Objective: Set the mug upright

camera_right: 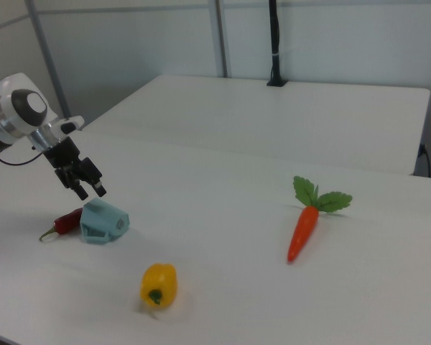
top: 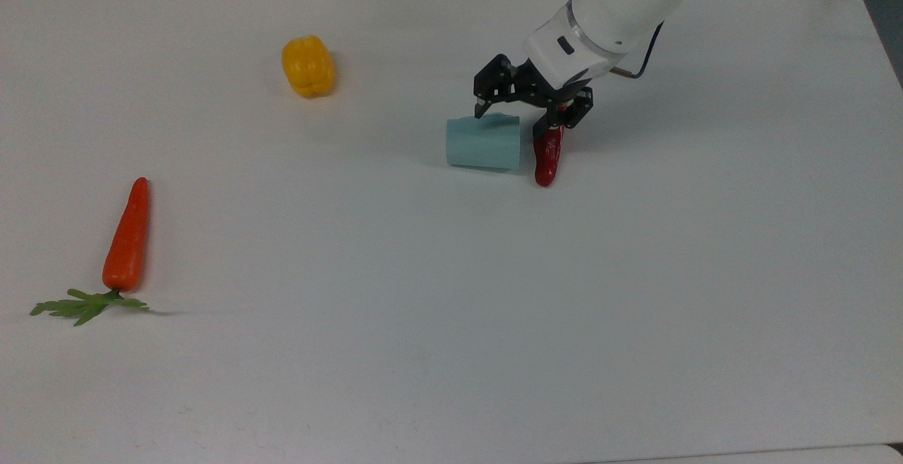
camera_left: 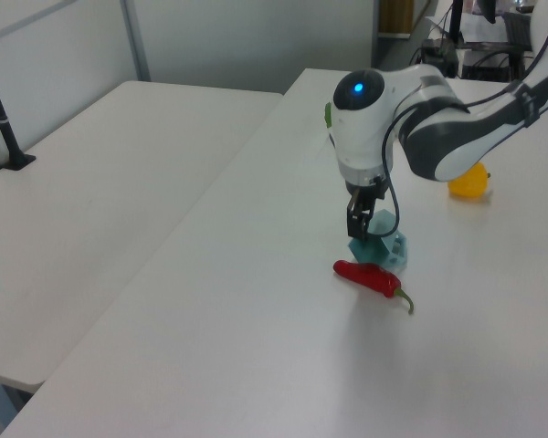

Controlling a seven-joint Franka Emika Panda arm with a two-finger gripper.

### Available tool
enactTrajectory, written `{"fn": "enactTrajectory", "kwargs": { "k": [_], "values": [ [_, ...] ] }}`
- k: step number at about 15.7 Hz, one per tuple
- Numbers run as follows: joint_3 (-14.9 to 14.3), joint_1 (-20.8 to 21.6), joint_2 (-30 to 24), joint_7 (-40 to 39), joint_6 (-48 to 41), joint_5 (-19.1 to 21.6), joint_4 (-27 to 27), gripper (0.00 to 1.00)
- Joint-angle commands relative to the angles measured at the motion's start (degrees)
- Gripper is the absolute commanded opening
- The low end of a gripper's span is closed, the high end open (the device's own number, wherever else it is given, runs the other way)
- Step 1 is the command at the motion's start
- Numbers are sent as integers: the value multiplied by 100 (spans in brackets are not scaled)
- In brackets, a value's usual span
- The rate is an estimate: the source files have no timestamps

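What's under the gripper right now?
The open gripper hangs over the rim end of the mug, which lies on its side, and over the chili beside it. The chili's stem end is covered in the top view.

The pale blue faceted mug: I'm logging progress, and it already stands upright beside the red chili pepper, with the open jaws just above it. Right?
Not quite. The pale blue faceted mug lies on its side, as the top view shows. It is beside the red chili pepper, under the open gripper.
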Motion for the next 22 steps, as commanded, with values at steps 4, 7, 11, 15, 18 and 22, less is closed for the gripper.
{"fn": "enactTrajectory", "kwargs": {
  "k": [4, 7, 11, 15, 18, 22],
  "values": [
    [-38, 22, 122, 156, 132, -239, 45, 97],
    [-46, 13, 87, 139, -201, -475, -95, 98],
    [-46, -48, 60, -18, -561, -652, -227, 99],
    [-46, -75, 43, -309, -879, -731, -262, 88],
    [-46, -83, 60, -292, -870, -977, -403, 77],
    [-46, -162, 69, -327, -853, -1022, -429, 18]
  ]
}}
